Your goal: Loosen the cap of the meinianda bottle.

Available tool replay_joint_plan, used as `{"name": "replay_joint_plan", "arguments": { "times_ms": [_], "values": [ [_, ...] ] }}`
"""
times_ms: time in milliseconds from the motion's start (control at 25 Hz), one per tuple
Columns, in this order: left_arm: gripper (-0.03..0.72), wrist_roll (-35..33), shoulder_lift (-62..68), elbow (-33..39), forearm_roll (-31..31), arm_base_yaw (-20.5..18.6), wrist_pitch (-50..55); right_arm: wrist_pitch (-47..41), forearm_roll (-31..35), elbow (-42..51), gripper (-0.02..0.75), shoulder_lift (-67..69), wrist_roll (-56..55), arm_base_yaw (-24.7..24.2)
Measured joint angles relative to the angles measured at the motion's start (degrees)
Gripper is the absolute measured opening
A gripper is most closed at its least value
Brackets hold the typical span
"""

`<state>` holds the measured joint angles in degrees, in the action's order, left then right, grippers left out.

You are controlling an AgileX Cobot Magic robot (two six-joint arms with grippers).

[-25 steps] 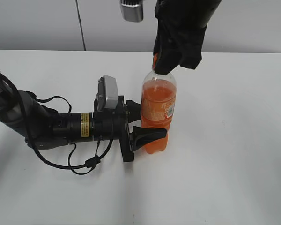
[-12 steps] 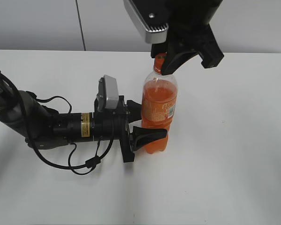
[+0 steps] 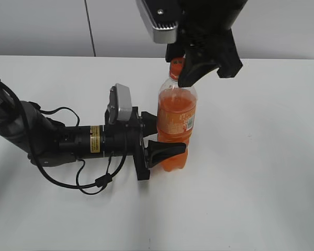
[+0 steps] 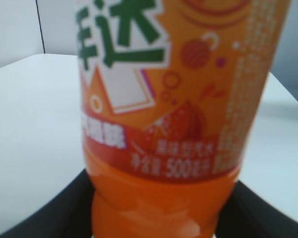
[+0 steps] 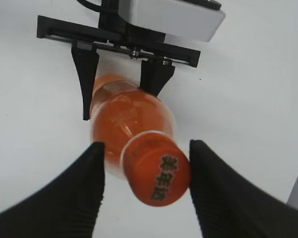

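Observation:
The meinianda bottle [image 3: 177, 120] stands upright on the white table, with orange drink and an orange label. My left gripper [image 3: 171, 134] lies along the table and is shut on the bottle's lower body, just below the label [image 4: 164, 124]. My right gripper [image 3: 180, 65] hangs over the bottle top, open. Its two black fingers [image 5: 146, 145] sit on either side of the orange cap [image 5: 159, 173]. The right finger is at the cap's side and the left finger stands apart from it. The cap [image 3: 176, 68] is partly hidden in the exterior view.
The white table [image 3: 261, 167] spreads around the bottle. The left arm's black body and cables [image 3: 68, 141] lie on the left of the table. A grey wall [image 3: 42, 26] stands behind.
My right gripper was closed low over the cap two seconds ago. It then opened, and has now shifted slightly left. The bottle and left gripper stay put.

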<state>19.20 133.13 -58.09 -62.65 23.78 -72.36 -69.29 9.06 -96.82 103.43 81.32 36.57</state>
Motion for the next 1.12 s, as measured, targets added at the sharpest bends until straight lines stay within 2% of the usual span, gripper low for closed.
{"name": "replay_joint_plan", "arguments": {
  "times_ms": [120,240,520,600,800,920,1120],
  "values": [
    [0.403,0.5,0.0,0.0,0.3,0.0,0.1,0.0,0.1,0.0,0.463,0.1,-3.7,0.0],
    [0.403,0.6,0.0,0.0,0.4,0.0,0.2,-0.1,0.3,0.0,0.491,0.0,-8.7,0.0],
    [0.403,0.7,0.0,0.0,0.5,0.0,0.2,-0.2,1.7,0.0,0.501,-3.8,-23.4,0.0],
    [0.403,0.7,0.0,0.0,0.5,0.0,0.2,-0.3,1.9,-0.3,0.501,-5.3,-31.2,0.0],
    [0.403,0.7,0.0,0.0,0.5,0.0,0.2,-0.3,1.3,-1.0,0.501,-7.2,-59.1,0.0],
    [0.403,0.7,0.0,0.0,0.5,0.0,0.2,-0.3,0.9,-1.0,0.501,-7.2,-71.0,0.0],
    [0.403,0.7,0.0,0.0,0.7,0.0,0.2,-0.4,0.9,-1.0,0.501,-6.6,-79.2,0.0]
  ]
}}
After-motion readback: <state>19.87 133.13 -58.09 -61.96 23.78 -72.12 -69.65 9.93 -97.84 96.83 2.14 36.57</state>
